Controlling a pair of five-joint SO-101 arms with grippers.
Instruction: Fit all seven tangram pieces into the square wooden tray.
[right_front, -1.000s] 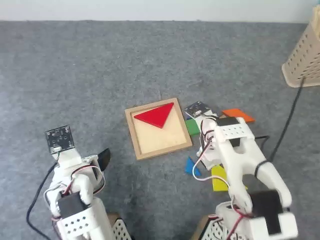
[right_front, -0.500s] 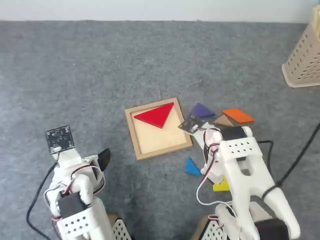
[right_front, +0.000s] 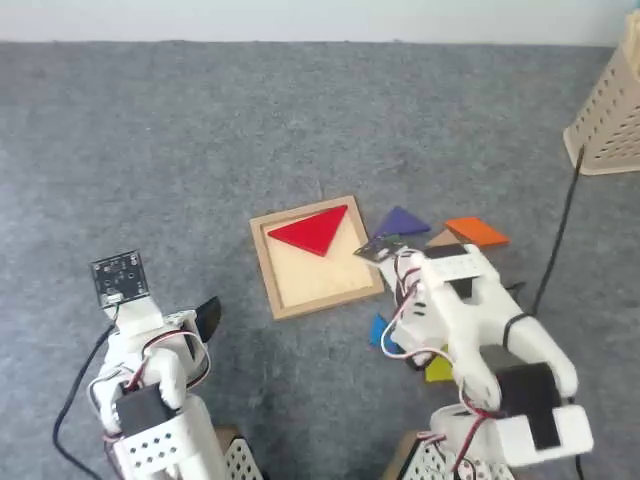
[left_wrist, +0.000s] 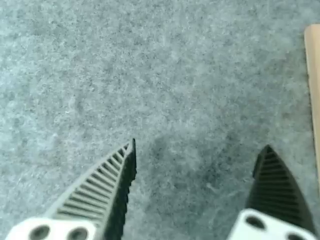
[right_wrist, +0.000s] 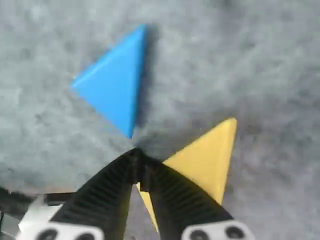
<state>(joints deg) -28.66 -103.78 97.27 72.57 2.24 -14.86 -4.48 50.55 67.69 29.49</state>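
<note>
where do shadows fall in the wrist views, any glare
Left wrist view: a dark patch on the carpet between the open fingers of the left gripper. Right wrist view: a shadow hugs one edge of the blue triangle, reaching toward the yellow triangle. No glare in either.

The table (right_front: 150, 130) is covered in rough, matt grey cloth. The tray (right_front: 267, 265) is made of pale, smooth wood. The blue triangle (right_wrist: 112, 82) and yellow triangle (right_wrist: 207, 157) are finished smooth. The left gripper (left_wrist: 200, 146) and right gripper (right_wrist: 136, 152) are moulded in ribbed, matt black plastic.
</note>
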